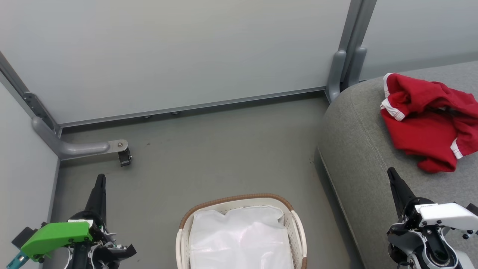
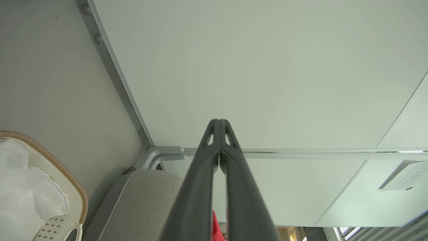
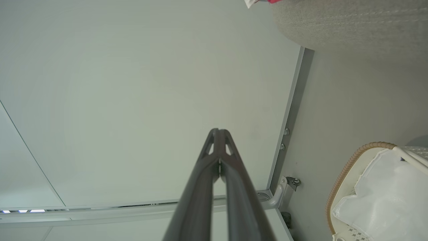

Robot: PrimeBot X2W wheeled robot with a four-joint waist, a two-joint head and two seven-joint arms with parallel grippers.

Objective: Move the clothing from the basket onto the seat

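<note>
- Head view: the clothing (image 1: 425,119) lies in a crumpled red heap on the seat (image 1: 358,157), white trim showing at its folds. It sits well in from the rounded edge, so I judge it unlikely to slide off.
- The basket (image 1: 239,200) stands on the floor (image 1: 209,149) near the seat. It holds the white sheet (image 1: 239,239) that lines it, and I can see no red fabric in it. That suggests the transfer is done or nearly so.
- The left gripper (image 1: 100,179) hangs over the floor to the left of the basket. The right gripper (image 1: 392,173) hovers over the seat's front, short of the clothing. Each has its fingers pressed together with nothing between them. To my eye this is a parked pose, with the arms spread wide so the basket is not blocked.
- Left wrist view: the left gripper (image 2: 219,122) is clenched tip to tip and empty, aimed at the pale wall panel (image 2: 267,67). The basket (image 2: 50,157) curves in at the lower left and the seat (image 2: 143,197) lies below. A sliver of the clothing (image 2: 215,227) peeks out between the fingers low down, lying beyond them rather than held.
- Right wrist view: the right gripper (image 3: 219,131) is likewise closed on nothing and points at the wall. The basket (image 3: 347,164) with its sheet (image 3: 384,197) sits at the lower right. The seat (image 3: 351,23) fills the top corner, with a scrap of the clothing (image 3: 251,3) at its edge.
</note>
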